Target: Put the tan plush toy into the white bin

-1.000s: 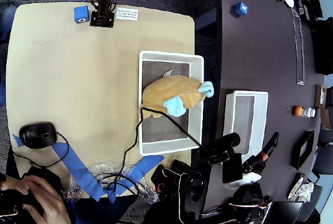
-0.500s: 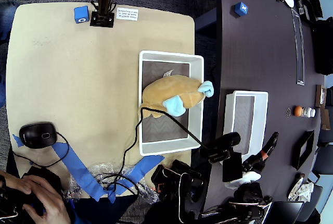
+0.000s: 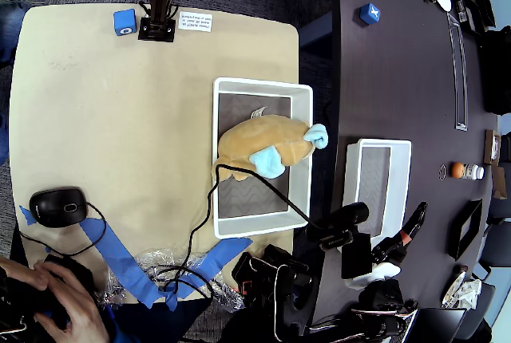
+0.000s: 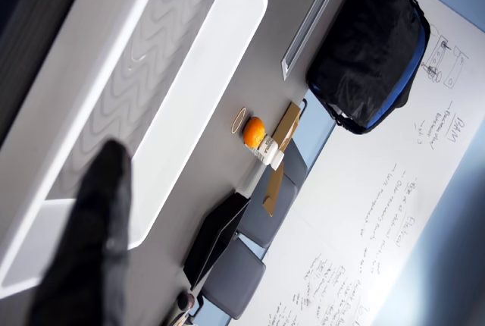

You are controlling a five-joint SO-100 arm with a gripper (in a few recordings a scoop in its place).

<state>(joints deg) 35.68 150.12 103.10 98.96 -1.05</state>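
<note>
Plush: we see the tan plush toy [image 3: 267, 143] lying inside the white bin [image 3: 301, 151] on the tan bench [image 3: 112, 120], its blue paw over the right rim. Our pincer [image 4: 83, 250] is a dark blur well apart from it; whether it is apart or together, we cannot tell.

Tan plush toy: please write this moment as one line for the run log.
tan plush toy: lying in white bin, blue paw over right rim | tool: one dark finger visible in wrist view, state unclear | task: looks done

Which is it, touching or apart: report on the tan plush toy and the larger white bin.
Touching. Overhead view: the tan plush toy lies inside the white bin, its blue paw draped over the right rim.
</note>
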